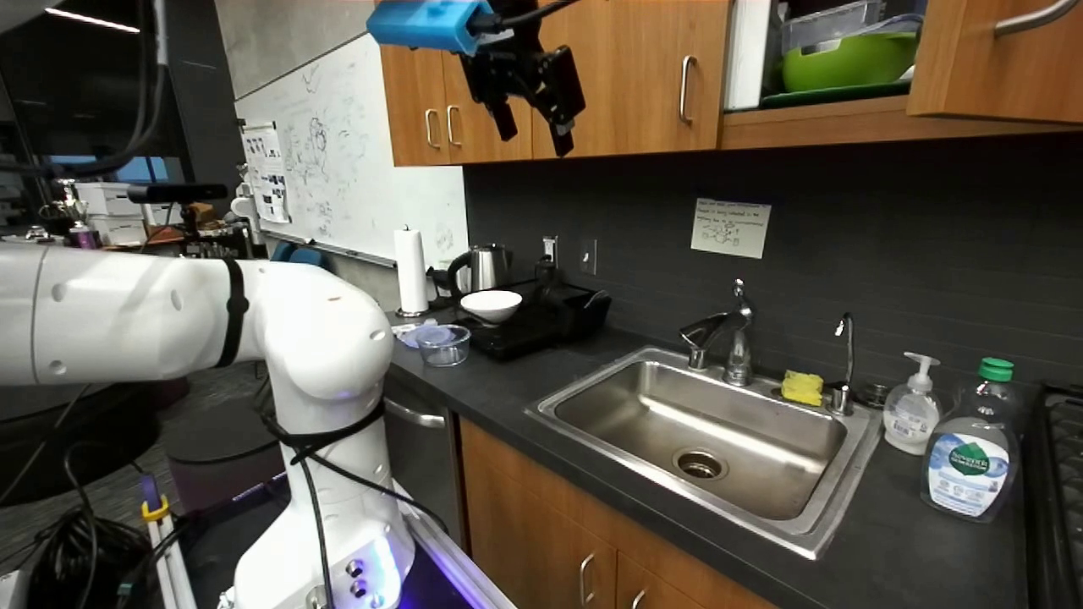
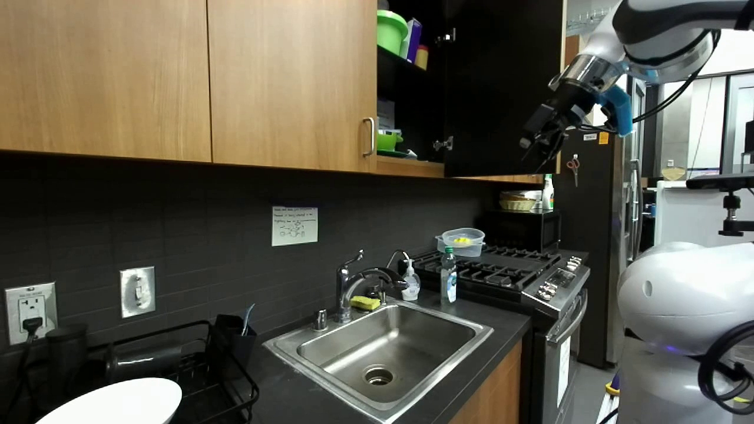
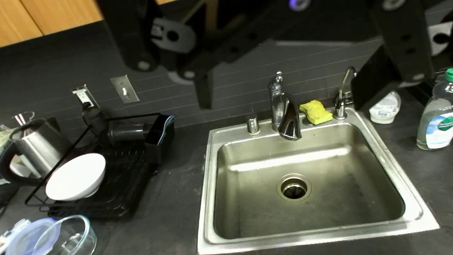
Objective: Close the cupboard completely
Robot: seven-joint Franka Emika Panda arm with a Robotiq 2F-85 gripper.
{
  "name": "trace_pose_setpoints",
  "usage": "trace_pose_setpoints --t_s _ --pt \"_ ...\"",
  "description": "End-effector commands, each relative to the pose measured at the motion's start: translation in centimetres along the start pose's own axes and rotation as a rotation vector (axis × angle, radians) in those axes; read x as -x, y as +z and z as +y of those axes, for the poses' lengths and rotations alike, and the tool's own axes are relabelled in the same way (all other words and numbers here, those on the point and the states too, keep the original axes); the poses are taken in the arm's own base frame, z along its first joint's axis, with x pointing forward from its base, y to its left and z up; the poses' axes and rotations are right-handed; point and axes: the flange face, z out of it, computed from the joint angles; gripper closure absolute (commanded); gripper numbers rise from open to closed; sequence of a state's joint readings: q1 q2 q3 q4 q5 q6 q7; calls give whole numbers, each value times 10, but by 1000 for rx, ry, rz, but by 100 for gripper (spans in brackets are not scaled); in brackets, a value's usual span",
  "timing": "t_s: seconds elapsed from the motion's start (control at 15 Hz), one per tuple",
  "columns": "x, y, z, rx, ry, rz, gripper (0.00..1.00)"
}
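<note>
The brown wooden wall cupboard (image 1: 626,76) shows in both exterior views, with its closed doors (image 2: 294,82) flat and silver-handled. One compartment stands open and shows a green bowl (image 1: 846,63). Its open door (image 1: 998,63) swings outward; its dark inner face (image 2: 500,82) shows in an exterior view. My gripper (image 1: 536,135) is open and empty, in front of the closed doors and apart from the open door. In an exterior view the gripper (image 2: 536,154) overlaps that door's lower outer edge. In the wrist view the gripper's (image 3: 284,101) fingers stand wide apart; the open door is out of view there.
Below are the steel sink (image 3: 208,184) and faucet (image 3: 283,113). A dish rack (image 3: 138,191) with a white bowl (image 3: 76,177) stands to one side. Soap bottles (image 1: 969,457) and the stove (image 2: 506,271) stand on the opposite side. A paper note (image 1: 730,228) hangs on the backsplash.
</note>
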State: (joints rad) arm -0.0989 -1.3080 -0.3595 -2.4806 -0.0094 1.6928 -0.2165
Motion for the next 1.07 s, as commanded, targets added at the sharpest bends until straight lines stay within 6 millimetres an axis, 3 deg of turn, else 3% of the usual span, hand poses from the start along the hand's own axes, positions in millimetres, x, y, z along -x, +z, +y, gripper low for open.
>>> trace_pose_setpoints --t_s 0.0,0.33,0.6,1.0 --pt "4 -20 17 51 103 51 0" --pt "11 -35 42 193 215 111 0" --pt "13 -35 70 288 290 110 0" --pt "-6 -30 116 372 379 104 0"
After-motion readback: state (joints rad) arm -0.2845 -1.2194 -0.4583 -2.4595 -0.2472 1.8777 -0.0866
